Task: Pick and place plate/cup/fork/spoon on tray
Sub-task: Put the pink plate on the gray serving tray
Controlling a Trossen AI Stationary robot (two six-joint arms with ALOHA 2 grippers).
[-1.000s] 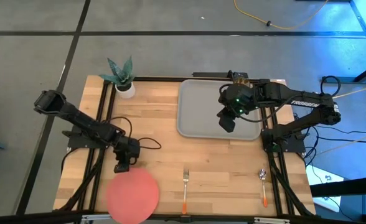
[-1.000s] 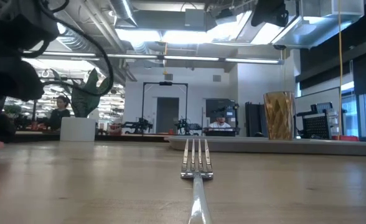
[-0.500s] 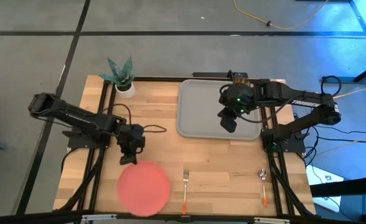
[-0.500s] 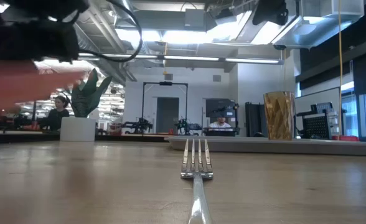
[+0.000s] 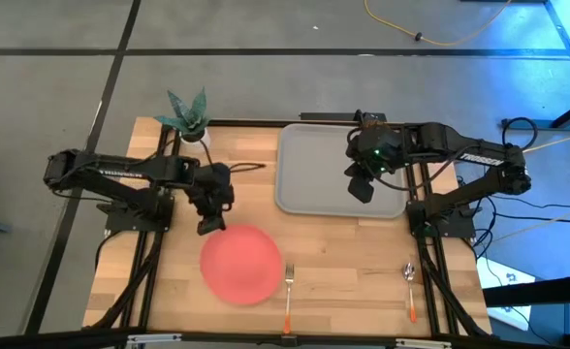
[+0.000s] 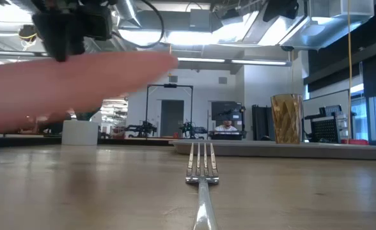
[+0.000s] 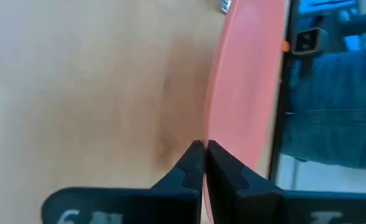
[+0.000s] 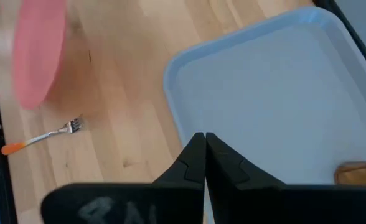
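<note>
I see my left pincer (image 5: 208,226) pinching the one plate (image 5: 241,264) by its rim above bare desk (image 5: 256,194); right pincer (image 5: 364,192), pressed together, hangs over the tray (image 5: 309,170).

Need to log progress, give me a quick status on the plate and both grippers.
Left gripper shut on plate rim, plate lifted off table. Right gripper shut, empty, over tray. Cup on tray. Fork, spoon on table.
</note>
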